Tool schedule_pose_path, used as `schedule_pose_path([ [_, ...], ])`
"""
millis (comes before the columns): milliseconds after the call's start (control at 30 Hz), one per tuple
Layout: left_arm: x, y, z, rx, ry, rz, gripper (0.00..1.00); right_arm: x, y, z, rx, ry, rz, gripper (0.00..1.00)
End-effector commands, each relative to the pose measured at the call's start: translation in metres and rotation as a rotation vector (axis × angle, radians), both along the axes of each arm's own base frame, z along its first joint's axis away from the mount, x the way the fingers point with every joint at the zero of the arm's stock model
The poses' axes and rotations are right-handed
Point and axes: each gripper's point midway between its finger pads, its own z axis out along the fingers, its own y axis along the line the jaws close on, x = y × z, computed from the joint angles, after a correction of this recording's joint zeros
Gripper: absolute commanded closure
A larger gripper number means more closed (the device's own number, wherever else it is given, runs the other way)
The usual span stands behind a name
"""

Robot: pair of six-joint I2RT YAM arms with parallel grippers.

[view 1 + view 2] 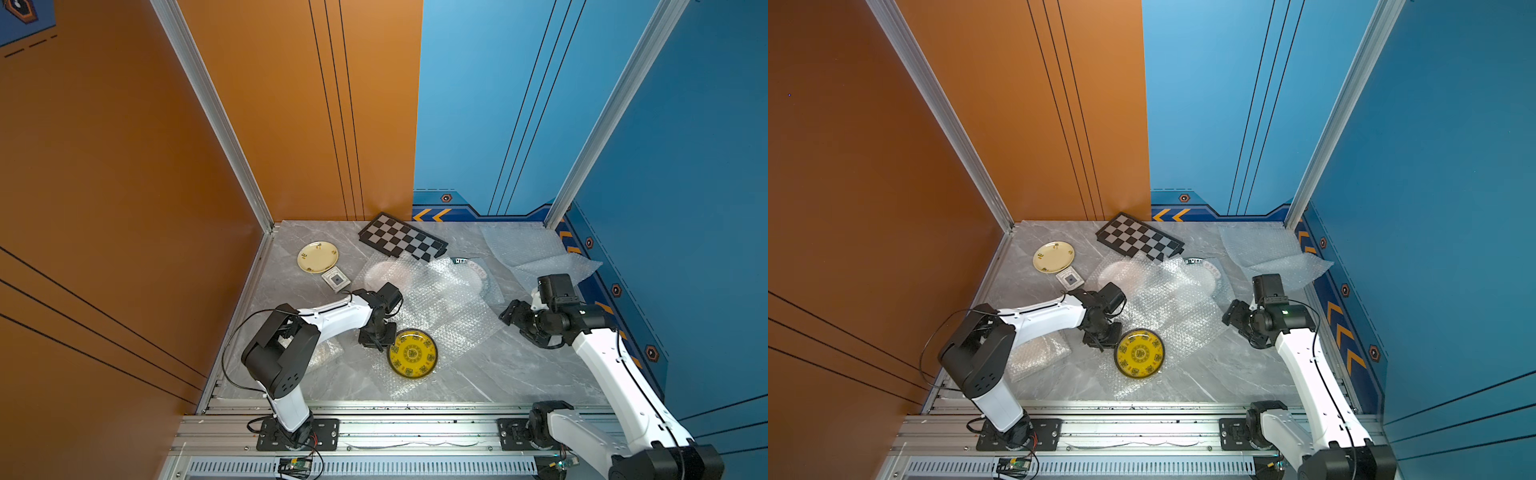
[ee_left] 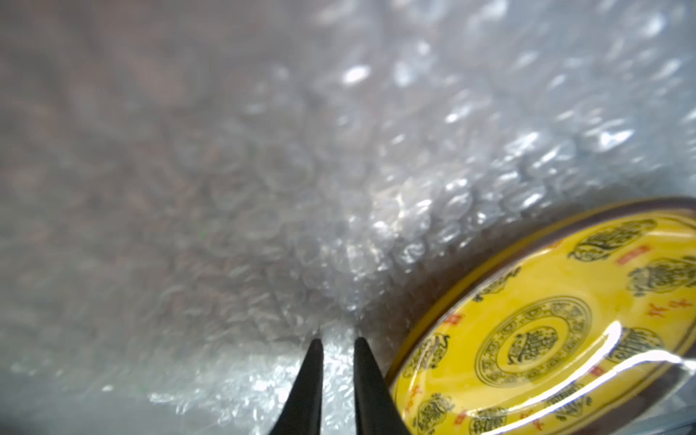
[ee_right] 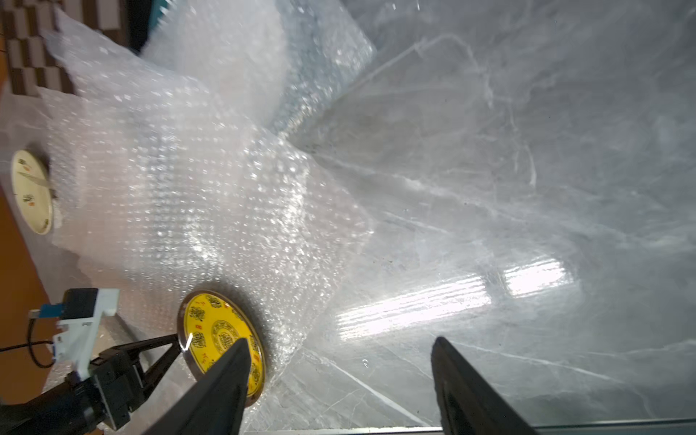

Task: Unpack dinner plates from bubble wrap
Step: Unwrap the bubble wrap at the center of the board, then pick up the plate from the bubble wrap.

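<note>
Grey marble desk (image 1: 478, 374): round yellow dark-rimmed plate (image 1: 412, 353) lies on clear bubble wrap (image 1: 449, 316), just beside the narrowly parted left pincer (image 2: 338, 340); right pincer (image 3: 341, 341) wide, farther.

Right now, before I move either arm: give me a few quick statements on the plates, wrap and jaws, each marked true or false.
1. The yellow patterned plate lies uncovered on bubble wrap. True.
2. The right gripper has its jaws shut on wrap. False: they stand wide apart, holding nothing.
3. The pale floral plate is covered by wrap. False: it sits bare on the table.
4. The left gripper is right beside the yellow patterned plate. True.
5. The checkerboard lies by the front rail. False: it lies at the far edge of the table.
</note>
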Motion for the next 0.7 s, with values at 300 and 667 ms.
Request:
schedule_pose_path([
  [300,0.015,0.009,0.058,-0.154,-0.062,0.118,0.50,-0.004,0.114,0.027,0.142,-0.046,0.405,0.25],
  [667,0.014,0.003,0.070,-0.419,-0.057,0.221,0.50,-0.020,0.184,-0.060,0.268,0.091,0.476,0.38],
])
